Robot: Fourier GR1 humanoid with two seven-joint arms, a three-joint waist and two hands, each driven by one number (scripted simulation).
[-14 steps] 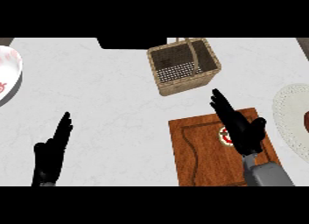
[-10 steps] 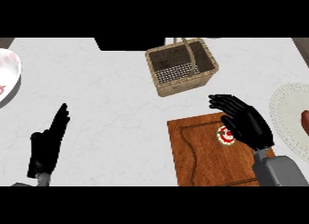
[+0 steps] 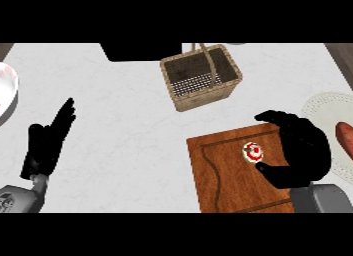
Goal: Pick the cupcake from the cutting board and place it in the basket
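Cupcake (image 3: 253,151), seen from above as a small round of white frosting with red marks, sits on the cutting board (image 3: 225,175), just beside the right hand (image 3: 303,150) on its thumb side. That hand arches over the board's right part: its fingers (image 3: 276,117) curl forward and inward past the cupcake's far side, and its thumb (image 3: 271,171) hooks in on the near side, so the cupcake lies in the open mouth between them. I cannot make out contact; the fingers look curved around the cake but not yet closed on it, and the hand, still open, is moving away from it to the right.

Being round, the cupcake has no long axis to line up with; what matters is that it lies to the left of the palm, within the span of thumb and fingers, so a closing pinch would likely meet it.

Beyond the fingertips and somewhat to the left stands the basket (image 3: 202,76), well apart from the hand, its opening facing up.

Far off to the left, the left hand (image 3: 49,144) rests with straight fingers, holding nothing. The right hand is clearly the nearer one and the natural one for the pick.
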